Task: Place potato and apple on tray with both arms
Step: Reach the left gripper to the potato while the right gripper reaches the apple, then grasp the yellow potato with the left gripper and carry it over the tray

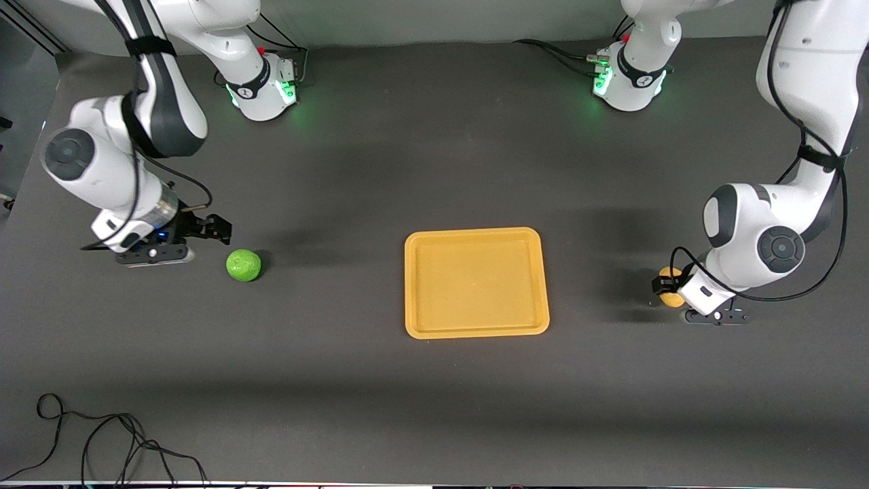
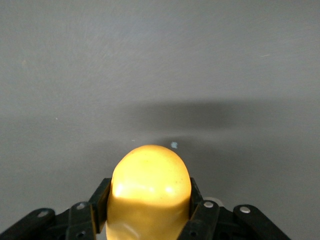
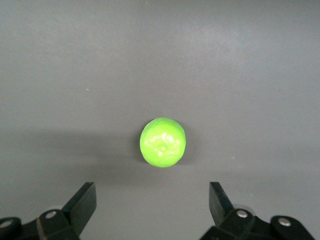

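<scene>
**Potato pinched, apple not yet taken, tray bare.**

The left gripper [image 2: 149,220] was clamped on the potato [image 2: 150,192] low at the left arm's end of the table, and the glossy skin looked liable to squirt out on the lift, as only its lower part sat between the fingers. The right gripper [image 3: 152,205] stood spread wide well above the apple [image 3: 163,142], which lay on the mat toward the right arm's end and might roll if nudged. Between them sat the tray [image 1: 475,329]. The table [image 1: 434,407] wore a dark grey mat; a loose black cable [image 1: 108,441] lay near its front edge.
</scene>
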Robot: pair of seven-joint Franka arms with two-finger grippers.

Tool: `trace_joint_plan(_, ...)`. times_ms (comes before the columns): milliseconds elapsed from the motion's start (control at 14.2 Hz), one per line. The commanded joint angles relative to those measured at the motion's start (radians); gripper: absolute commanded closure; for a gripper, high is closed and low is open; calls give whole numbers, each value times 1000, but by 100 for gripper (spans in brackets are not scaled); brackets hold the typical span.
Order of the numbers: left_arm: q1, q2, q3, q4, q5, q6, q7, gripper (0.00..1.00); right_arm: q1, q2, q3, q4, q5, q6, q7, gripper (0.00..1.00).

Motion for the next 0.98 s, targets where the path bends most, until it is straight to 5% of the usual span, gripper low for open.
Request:
trace_joint_plan(0, -85, -107, 11, 75, 3, -179, -49, 100, 8, 131, -9, -3, -17, 109, 26, 0)
trace_joint_plan(351, -248, -87, 9, 376, -4, -451, -222, 100, 3, 278, -15, -41, -17, 309, 26, 0)
trace_joint_plan(914, -505, 143, 9, 542, -9, -413, -558, 100, 5, 309, -18, -36, -17, 324, 31, 5)
